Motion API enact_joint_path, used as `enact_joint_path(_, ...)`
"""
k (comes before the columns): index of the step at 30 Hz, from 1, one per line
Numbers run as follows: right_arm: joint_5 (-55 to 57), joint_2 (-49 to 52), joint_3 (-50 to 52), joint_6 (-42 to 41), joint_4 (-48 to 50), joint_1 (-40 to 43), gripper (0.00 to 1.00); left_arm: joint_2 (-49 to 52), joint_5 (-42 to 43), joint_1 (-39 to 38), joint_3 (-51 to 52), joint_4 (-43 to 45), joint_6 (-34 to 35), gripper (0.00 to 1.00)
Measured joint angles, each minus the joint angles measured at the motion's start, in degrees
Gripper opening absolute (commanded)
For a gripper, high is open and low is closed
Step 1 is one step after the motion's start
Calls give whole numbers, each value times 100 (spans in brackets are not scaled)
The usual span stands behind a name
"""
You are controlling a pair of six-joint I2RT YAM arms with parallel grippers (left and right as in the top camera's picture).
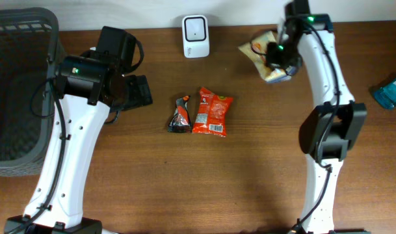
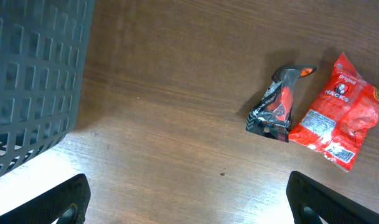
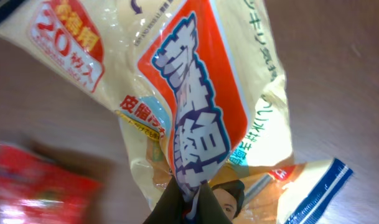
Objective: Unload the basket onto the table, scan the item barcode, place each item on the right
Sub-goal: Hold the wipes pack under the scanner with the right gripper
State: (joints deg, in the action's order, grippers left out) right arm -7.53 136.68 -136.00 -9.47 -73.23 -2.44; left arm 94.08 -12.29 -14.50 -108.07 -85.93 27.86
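Observation:
A cream packet of wipes with orange and blue print is lifted at the back right, close to the white barcode scanner [image 1: 196, 36]. My right gripper [image 1: 279, 54] is shut on it. In the right wrist view the packet [image 3: 195, 93] fills the frame, with a fold of it pinched between the dark fingertips of the gripper [image 3: 190, 202]. No barcode shows. My left gripper [image 1: 138, 91] hangs open over bare wood left of centre; in the left wrist view its fingers [image 2: 60, 202] stand wide apart with nothing between them.
A red snack packet [image 1: 212, 112] and a black-and-orange packet [image 1: 180, 116] lie mid-table, also in the left wrist view as red [image 2: 341, 112] and black [image 2: 277, 102]. A dark mesh basket [image 1: 15, 84] stands at the left. A teal item [image 1: 389, 91] lies at the right edge.

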Motion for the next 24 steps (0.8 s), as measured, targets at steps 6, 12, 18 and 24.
enact_joint_path(6,-293,4,-221,-1335,1628,-1141,4,0,0,0,0,4,0,99)
enact_joint_path(12,765,55,-223,-1757,2990,-2162,4,0,-2,0,0,4,0,99)
enact_joint_path(18,2124,367,-223,-1681,2802,-2428,4,0,-2,0,0,2,0,99)
enact_joint_path(24,2531,455,-223,-1532,2743,-2413,4,0,0,0,0,2,0,99)
